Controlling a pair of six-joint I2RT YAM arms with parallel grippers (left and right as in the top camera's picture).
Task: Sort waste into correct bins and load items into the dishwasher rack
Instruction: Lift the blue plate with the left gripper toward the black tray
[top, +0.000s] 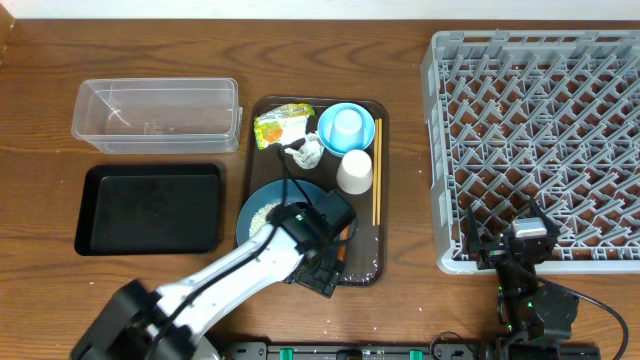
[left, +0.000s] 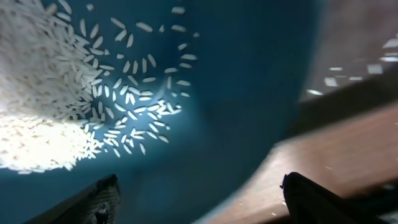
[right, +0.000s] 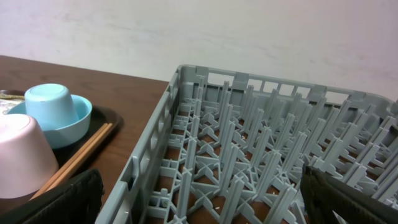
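You are holding the left gripper low over the right edge of the dark-blue plate, which is lying on the brown serving tray. Its jaws are standing apart. One finger is over the plate and the other over the tray side, so the rim is passing between them and nothing is being pinched yet.

I am judging that you are choosing this edge because the rice is heaped on the far side of the plate, away from the fingers. A grip here is keeping the fingers out of the grains for tipping them out. The clear tub and the black tray are lying just left of the serving tray, near enough for that.

The right gripper is hanging wide open and empty at the near edge of the dishwasher rack. Probably it is keeping out of the left arm's way.
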